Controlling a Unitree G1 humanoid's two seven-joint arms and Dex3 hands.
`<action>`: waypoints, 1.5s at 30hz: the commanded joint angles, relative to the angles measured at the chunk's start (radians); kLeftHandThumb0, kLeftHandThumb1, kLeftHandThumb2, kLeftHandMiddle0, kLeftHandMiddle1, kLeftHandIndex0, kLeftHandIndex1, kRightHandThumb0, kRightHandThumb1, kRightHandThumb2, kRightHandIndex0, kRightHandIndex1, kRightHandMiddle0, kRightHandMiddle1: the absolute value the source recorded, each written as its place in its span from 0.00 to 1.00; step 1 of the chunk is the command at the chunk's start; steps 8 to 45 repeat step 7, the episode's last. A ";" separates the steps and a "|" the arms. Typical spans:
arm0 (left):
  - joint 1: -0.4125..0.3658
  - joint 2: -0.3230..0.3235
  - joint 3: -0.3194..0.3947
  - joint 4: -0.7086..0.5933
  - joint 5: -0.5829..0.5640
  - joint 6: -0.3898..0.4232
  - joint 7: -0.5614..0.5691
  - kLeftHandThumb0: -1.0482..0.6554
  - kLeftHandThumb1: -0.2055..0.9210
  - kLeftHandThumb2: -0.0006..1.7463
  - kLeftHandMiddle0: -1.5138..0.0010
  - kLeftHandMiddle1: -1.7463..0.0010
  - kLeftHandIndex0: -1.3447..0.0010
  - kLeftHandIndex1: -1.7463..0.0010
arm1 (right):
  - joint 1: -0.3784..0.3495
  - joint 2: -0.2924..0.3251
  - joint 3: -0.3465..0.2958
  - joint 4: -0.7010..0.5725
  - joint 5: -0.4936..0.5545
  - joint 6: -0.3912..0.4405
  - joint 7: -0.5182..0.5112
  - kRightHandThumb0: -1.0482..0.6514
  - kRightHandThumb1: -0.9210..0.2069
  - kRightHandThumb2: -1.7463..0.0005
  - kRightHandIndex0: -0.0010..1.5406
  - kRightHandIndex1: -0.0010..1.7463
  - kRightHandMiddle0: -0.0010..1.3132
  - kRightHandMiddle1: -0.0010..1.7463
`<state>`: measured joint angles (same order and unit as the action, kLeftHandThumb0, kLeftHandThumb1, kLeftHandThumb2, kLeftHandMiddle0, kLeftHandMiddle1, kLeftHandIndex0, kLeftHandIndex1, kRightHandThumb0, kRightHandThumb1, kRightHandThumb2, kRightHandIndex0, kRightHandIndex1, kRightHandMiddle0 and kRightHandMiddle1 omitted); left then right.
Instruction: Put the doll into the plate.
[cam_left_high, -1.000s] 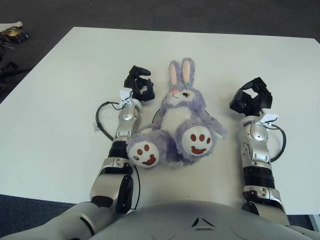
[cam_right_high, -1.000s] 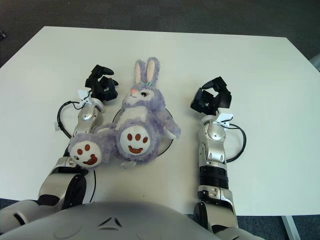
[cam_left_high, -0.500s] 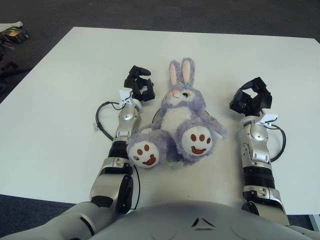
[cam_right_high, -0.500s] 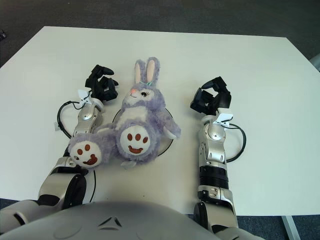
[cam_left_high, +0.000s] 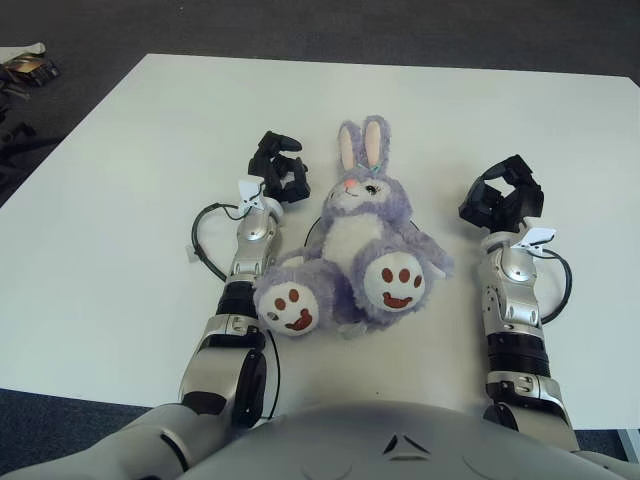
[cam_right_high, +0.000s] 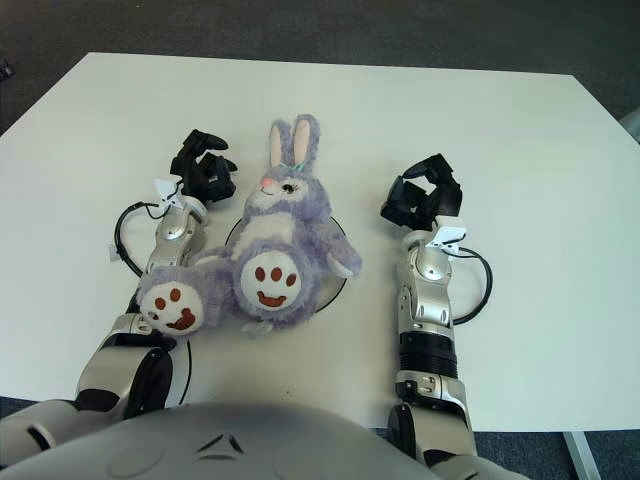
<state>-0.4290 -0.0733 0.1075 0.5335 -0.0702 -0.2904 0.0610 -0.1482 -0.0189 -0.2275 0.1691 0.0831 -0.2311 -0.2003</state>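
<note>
A purple plush bunny doll with pink ears and white paw soles lies on its back in the middle of the white table. It covers a white plate, of which only thin arcs of rim show beside its body. My left hand is just left of the doll's head, apart from it, fingers loosely arched and holding nothing. My right hand is to the right of the doll, clear of its arm, fingers likewise relaxed and holding nothing. The doll's right foot overlaps my left forearm.
Black cable loops lie on the table beside each wrist, one at the left and one at the right. Dark floor surrounds the table, with some clutter at the far left corner.
</note>
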 joint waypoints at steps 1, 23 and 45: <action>0.017 0.002 -0.002 0.013 -0.001 0.015 -0.004 0.61 0.45 0.77 0.66 0.00 0.63 0.00 | 0.085 0.027 -0.005 0.051 0.006 0.007 0.002 0.31 0.59 0.20 0.86 1.00 0.51 1.00; 0.016 0.001 -0.001 0.012 -0.005 0.020 -0.007 0.61 0.45 0.77 0.66 0.00 0.63 0.00 | 0.083 0.024 -0.005 0.056 0.000 0.007 0.000 0.31 0.60 0.19 0.86 1.00 0.51 1.00; 0.016 0.001 -0.001 0.012 -0.005 0.020 -0.007 0.61 0.45 0.77 0.66 0.00 0.63 0.00 | 0.083 0.024 -0.005 0.056 0.000 0.007 0.000 0.31 0.60 0.19 0.86 1.00 0.51 1.00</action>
